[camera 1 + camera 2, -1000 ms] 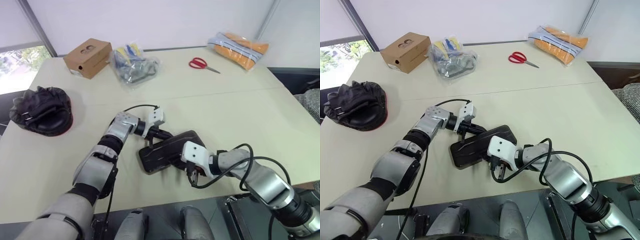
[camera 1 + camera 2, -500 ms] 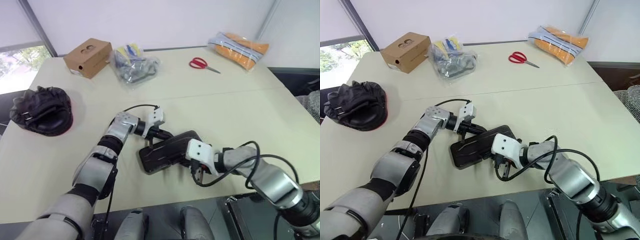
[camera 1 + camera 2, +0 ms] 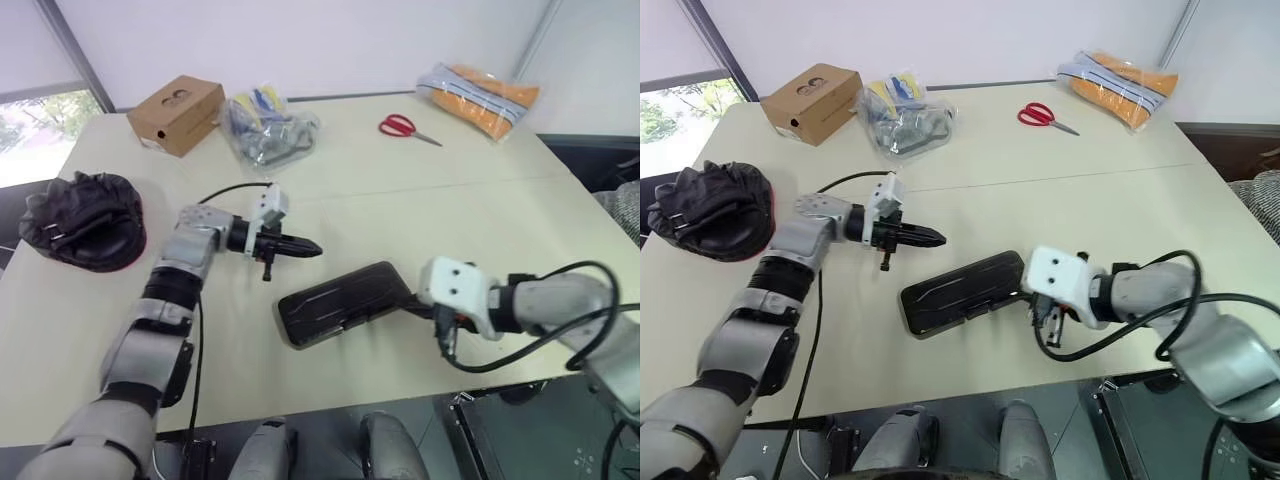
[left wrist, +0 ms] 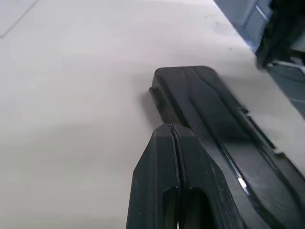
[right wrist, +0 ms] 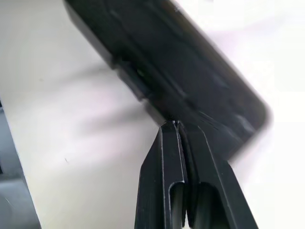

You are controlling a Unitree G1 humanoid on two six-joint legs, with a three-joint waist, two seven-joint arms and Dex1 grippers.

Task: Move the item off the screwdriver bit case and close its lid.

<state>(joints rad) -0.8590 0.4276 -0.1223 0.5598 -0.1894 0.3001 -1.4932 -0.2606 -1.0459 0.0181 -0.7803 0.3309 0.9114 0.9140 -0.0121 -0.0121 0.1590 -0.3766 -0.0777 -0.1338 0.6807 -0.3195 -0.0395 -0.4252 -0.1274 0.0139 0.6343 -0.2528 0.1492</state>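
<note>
We are finding the screwdriver bit case [image 3: 343, 303] lying shut, lengthwise between the left end effector [image 3: 312, 250] and the nearer right end effector [image 3: 443, 335], both closed and empty.

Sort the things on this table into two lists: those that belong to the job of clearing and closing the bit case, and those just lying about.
Job: screwdriver bit case.

Lying about: padded mitt, cardboard box, bag of small parts, red scissors, orange packet.

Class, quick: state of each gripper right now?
Left gripper: shut, fingers together, holding nothing.
Right gripper: shut, holding nothing.
</note>
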